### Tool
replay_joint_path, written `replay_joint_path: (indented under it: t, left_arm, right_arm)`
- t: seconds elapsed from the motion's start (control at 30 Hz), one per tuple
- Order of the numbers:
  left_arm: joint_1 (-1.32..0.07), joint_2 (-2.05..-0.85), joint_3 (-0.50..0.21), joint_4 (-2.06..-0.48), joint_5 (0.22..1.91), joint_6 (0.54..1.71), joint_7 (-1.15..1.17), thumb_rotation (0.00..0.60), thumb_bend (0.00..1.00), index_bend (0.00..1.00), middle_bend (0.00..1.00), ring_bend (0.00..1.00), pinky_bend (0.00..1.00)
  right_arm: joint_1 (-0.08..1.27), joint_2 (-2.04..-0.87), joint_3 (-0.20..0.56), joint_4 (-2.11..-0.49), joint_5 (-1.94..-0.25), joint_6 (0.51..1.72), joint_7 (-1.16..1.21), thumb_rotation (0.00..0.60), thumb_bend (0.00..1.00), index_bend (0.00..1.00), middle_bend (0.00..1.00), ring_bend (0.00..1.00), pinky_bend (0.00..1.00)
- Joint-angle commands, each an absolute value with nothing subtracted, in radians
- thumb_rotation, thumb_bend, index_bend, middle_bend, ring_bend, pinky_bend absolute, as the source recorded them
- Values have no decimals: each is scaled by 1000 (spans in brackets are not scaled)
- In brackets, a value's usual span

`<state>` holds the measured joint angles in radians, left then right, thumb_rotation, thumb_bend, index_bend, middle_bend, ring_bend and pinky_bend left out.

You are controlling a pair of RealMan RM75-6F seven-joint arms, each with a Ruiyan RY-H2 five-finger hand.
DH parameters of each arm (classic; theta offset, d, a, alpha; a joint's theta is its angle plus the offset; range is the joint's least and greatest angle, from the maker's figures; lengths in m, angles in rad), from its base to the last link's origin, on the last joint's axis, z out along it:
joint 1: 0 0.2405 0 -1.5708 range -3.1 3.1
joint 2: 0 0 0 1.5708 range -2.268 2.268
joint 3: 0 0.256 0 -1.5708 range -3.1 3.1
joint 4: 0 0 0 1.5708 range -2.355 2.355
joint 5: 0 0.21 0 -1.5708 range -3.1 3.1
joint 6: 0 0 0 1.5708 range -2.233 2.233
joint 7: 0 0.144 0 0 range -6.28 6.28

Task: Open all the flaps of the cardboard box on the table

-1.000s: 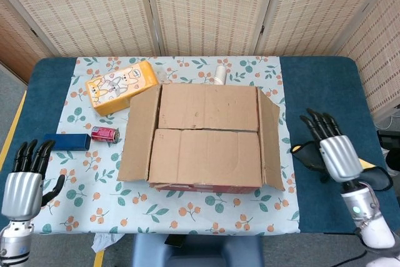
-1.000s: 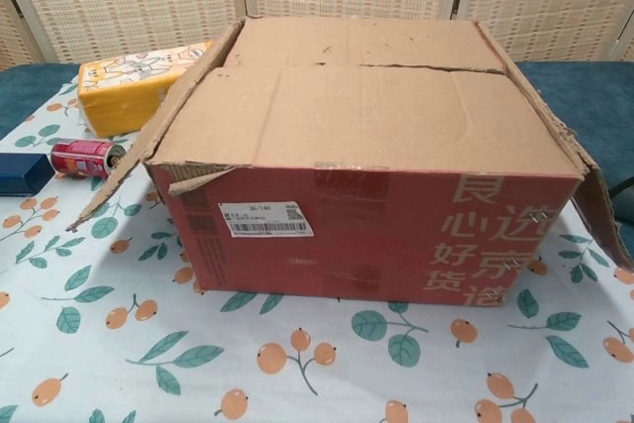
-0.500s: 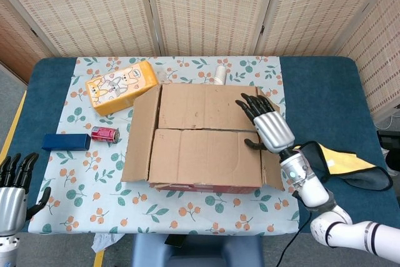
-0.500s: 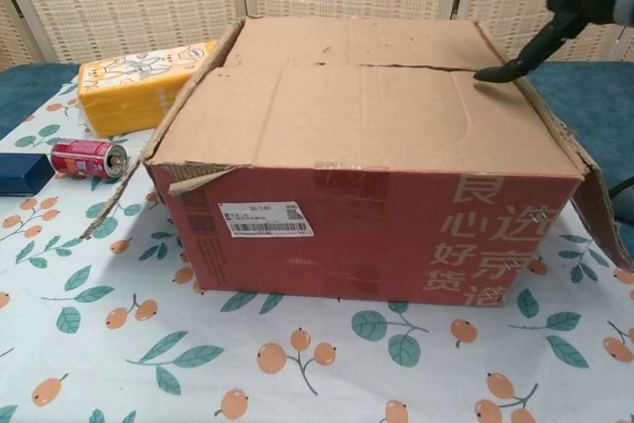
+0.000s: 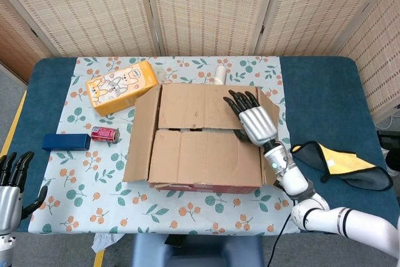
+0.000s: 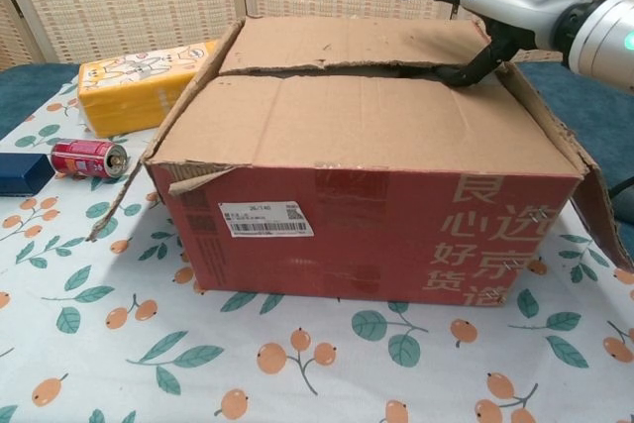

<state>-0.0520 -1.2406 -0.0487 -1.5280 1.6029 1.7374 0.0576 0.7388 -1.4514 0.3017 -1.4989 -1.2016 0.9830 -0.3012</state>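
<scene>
1. The cardboard box (image 5: 203,139) sits at the centre of the frame on the patterned tablecloth (image 5: 206,214). Its 2 side flaps already stand outward, while the far flap (image 5: 200,105) and near flap (image 5: 203,157) lie almost flat, meeting at a dark seam.
2. The right hand (image 5: 253,120) lies over the far flap at centre right, fingers extended, thumb (image 6: 466,71) hooked down into the seam. It touches the flap edge; a firm hold cannot be confirmed.
3. The step in hand looks like prising up the far flap. Next, the thumb likely needs to get under the edge and lift it back.
4. The left hand (image 5: 11,186) waits at the lower left, fingers apart, holding nothing.
5. An orange carton (image 5: 120,85), red can (image 5: 104,133) and blue box (image 5: 65,141) lie left of the box.
</scene>
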Motion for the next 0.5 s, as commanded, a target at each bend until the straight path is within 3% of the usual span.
replay_joint_path:
  t: [0.03,0.5]
  left_arm:
    - [-52,-1239,-52,-1526,1600,1732,53,600,405,0,160,43,41]
    - [-51,-1233,-70,-1517,1580,1708,27,600,405,0,161,40,18]
  right_arm:
    - [762,-1482,309,-1447,-1207,992,-284,600,290,0,0,0,0]
    - [785,-1424,399,-1468,-1199,1065,-217,600,290,0,0,0,0]
